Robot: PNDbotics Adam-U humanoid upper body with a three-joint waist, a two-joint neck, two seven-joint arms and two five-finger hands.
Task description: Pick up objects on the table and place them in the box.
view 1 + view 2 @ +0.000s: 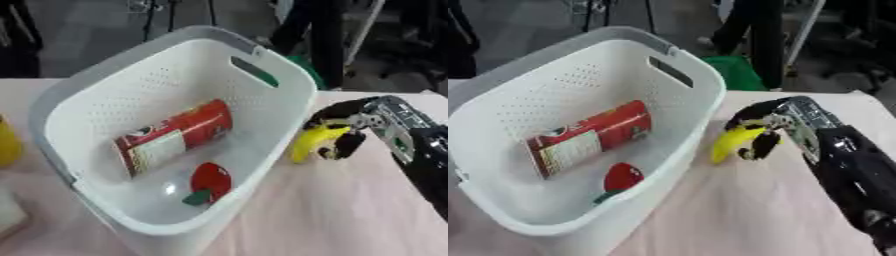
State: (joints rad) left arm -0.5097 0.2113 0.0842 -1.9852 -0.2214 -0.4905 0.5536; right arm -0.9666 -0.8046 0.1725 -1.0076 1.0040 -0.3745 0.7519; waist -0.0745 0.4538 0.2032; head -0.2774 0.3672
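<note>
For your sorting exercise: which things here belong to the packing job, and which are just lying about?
Job:
white basket
red can inside
red apple inside
yellow banana, in right hand

Lying about:
yellow thing at left edge
green thing behind the basket

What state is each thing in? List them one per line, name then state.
white basket: upright on the table, holding two items.
red can: lying on its side inside the basket.
red apple: lying on the basket floor by the can.
banana: outside the basket, held by the right hand.
right hand: fingers curled round the banana.
</note>
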